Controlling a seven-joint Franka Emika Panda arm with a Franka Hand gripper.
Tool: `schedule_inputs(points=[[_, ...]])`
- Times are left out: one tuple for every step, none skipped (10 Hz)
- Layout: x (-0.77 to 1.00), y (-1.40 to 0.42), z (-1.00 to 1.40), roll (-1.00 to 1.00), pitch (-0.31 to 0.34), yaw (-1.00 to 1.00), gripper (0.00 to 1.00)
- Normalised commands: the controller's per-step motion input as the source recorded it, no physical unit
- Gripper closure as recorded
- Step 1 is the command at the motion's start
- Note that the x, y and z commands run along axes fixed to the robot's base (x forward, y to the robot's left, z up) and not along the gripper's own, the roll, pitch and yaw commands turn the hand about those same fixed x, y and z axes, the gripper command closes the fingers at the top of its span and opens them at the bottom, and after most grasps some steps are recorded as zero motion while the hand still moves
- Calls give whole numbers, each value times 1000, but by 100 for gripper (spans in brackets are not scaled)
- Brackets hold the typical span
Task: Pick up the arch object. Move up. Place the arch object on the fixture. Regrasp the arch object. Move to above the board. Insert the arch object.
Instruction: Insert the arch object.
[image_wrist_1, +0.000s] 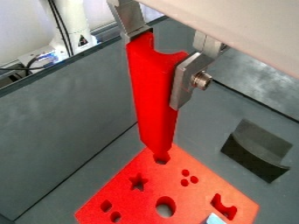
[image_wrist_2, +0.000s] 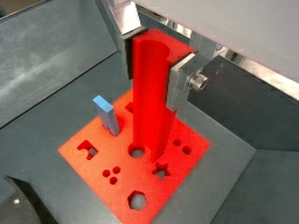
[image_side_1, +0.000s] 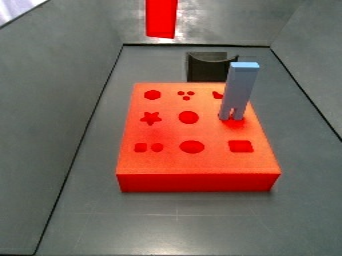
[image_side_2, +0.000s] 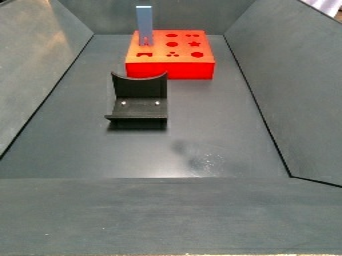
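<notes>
My gripper (image_wrist_1: 160, 57) is shut on the arch object (image_wrist_1: 152, 105), a bright red bar hanging upright between the silver fingers in both wrist views (image_wrist_2: 152, 122). Its lower end hovers over the board (image_wrist_1: 117, 194), an orange-red slab with darker cut-outs, near a round cut-out (image_wrist_2: 138, 151). In a side view only the bar's lower end (image_side_1: 162, 18) shows, high above the far side of the board (image_side_1: 214, 130); the fingers are out of frame there. The dark fixture (image_side_1: 207, 65) stands empty on the floor beside the board, and nearer the camera in a side view (image_side_2: 138, 100).
A grey-blue upright block (image_side_1: 241, 90) stands on the board near one edge, well apart from the hanging bar (image_wrist_2: 107, 114). Sloping grey walls (image_side_2: 54, 60) enclose the floor. The board (image_side_2: 171, 70) lies at the far end of the enclosure.
</notes>
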Motion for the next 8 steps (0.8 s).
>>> schedule_inputs(points=[[-66, 0, -54, -11, -89, 0, 100], [297, 0, -209, 0, 0, 123, 100], [823, 109, -400, 14, 26, 129, 100], [1000, 189, -471, 0, 67, 86, 100], [1000, 200, -486, 0, 83, 86, 100], [1000, 200, -483, 0, 80, 86, 100], [1000, 177, -457, 0, 74, 60, 100], [1000, 186, -434, 0, 73, 46, 100]])
